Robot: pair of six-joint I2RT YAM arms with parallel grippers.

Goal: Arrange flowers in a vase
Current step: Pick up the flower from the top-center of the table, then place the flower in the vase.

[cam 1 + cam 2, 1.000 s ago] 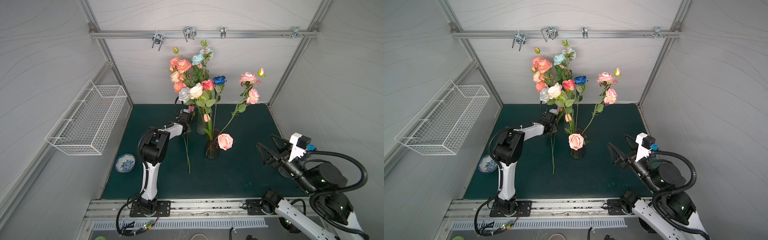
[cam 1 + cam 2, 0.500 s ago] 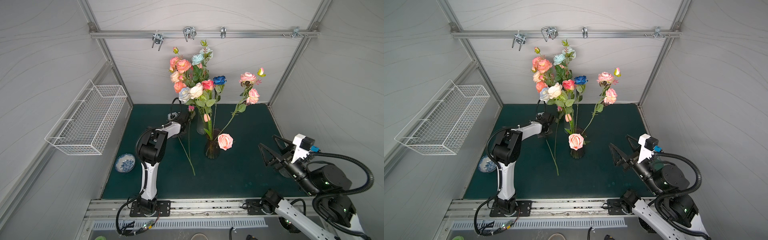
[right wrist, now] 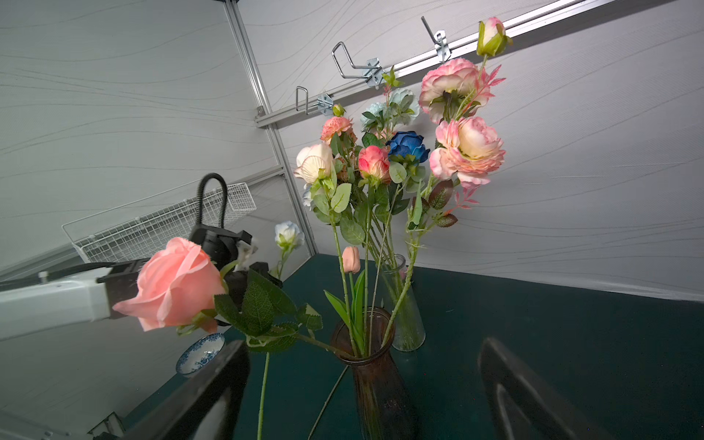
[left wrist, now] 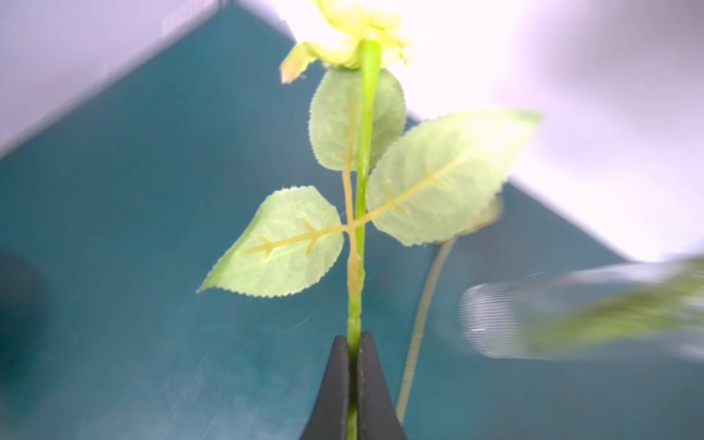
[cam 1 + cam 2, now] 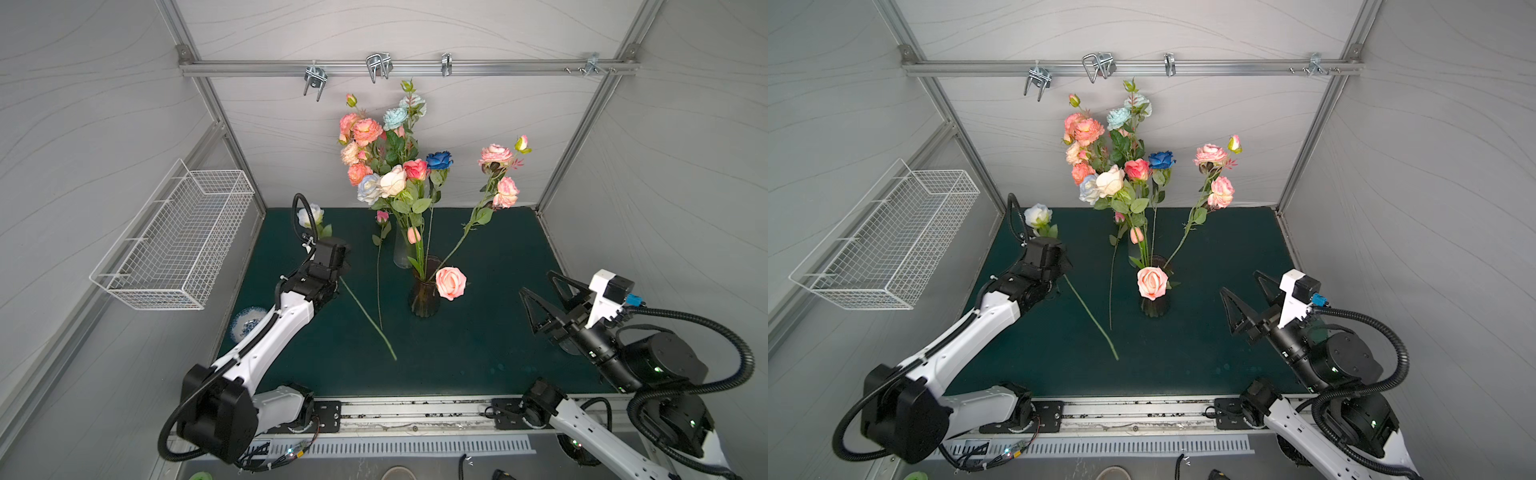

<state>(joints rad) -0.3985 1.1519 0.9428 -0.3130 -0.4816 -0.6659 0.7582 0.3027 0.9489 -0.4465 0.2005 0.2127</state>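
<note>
Dark green mat (image 5: 478, 353), covering the table floor inside grey walls. White wire basket (image 5: 174, 245), fixed to the wall on the left side. Metal rail (image 5: 498, 66) with hooks, high on the back wall. Flowers (image 5: 395, 166): a tall bunch in pink, peach, white and pale blue, with one blue rose (image 5: 439, 160), standing upright at the middle of the mat; the stems go down into two vases, and which stem enters which cannot always be told. Dark vase (image 5: 424, 297), nearer the front, with a peach rose (image 5: 451, 282) drooping over its rim. Clear vase (image 5: 402, 253), just behind it. Right gripper (image 5: 536, 281), raised at the right side, well apart from the vases, fingers spread wide and holding nothing. Left gripper (image 4: 353, 343), left of the vases, fingers pinched tight on the green stem of a white rose (image 5: 309, 215); the bloom points to the back left corner, the stem slants toward the front, and whether its end touches the mat cannot be told. Pink bud (image 5: 382, 216) on a thin stem, stretched along the mat beside the clear vase. Blue-and-white bowl (image 5: 245, 324), at the left edge, partly behind the left arm.
</note>
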